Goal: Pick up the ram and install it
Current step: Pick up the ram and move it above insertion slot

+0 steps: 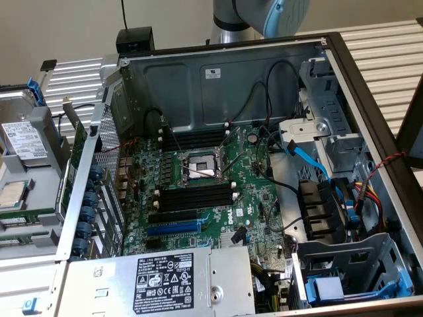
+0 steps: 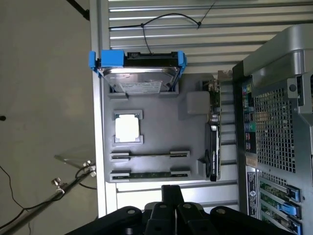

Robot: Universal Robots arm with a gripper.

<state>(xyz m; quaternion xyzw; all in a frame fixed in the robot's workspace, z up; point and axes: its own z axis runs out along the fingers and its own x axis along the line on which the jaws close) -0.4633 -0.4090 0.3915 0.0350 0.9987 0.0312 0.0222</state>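
Note:
The ram (image 2: 149,174) is a thin green stick lying edge-up in the lower grey holder of a grey parts tray (image 2: 161,115). A second thin stick (image 2: 149,154) sits in the holder just beside it. My gripper (image 2: 171,195) hovers above the tray's edge near these holders, its black fingertips together with nothing between them. In the exterior view the tray (image 1: 49,132) lies at the left of the open computer case, with a green stick edge (image 1: 26,214) showing on it. The motherboard's empty black memory slots (image 1: 196,196) lie beside the CPU socket (image 1: 198,166).
The tray also carries a hard drive in a blue bracket (image 2: 139,73), a CPU (image 2: 127,129) and an upright expansion card (image 2: 213,142). The case's perforated rear wall (image 2: 274,127) rises close beside the tray. Cables, a drive cage (image 1: 350,264) and the power supply (image 1: 172,281) crowd the case.

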